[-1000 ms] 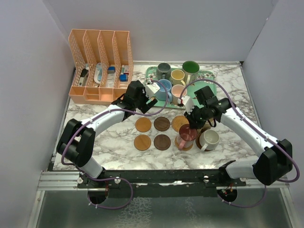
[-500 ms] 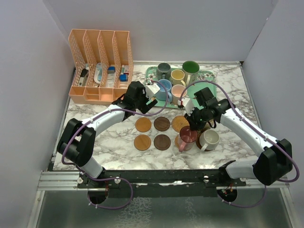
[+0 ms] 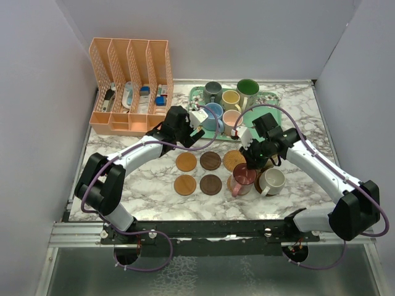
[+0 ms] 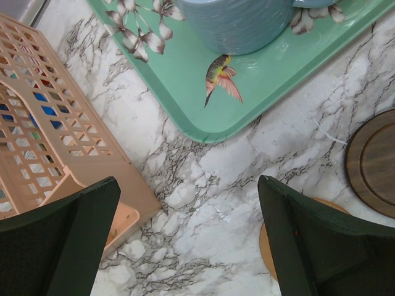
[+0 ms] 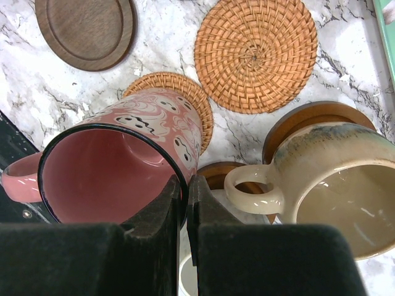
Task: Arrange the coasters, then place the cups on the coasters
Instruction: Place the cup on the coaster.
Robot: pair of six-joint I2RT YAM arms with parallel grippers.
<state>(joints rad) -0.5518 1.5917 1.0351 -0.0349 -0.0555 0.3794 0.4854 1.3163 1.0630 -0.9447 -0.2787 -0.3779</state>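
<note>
Grip first: our right fingers (image 5: 163,213) are pinched tight on the rim of the pink cup (image 5: 117,166), one inside and one outside, with the handle pointing near-left. The cup hangs directly over the near woven coaster (image 5: 188,92), just beside the cream cup (image 5: 336,185). We cannot tell whether its base touches. We judge the move is straight down. Our left fingers (image 4: 65,237) stand wide apart and empty above the surface (image 4: 203,166), with the blue cup (image 4: 237,21) on the tray (image 4: 185,86) just ahead.
</note>
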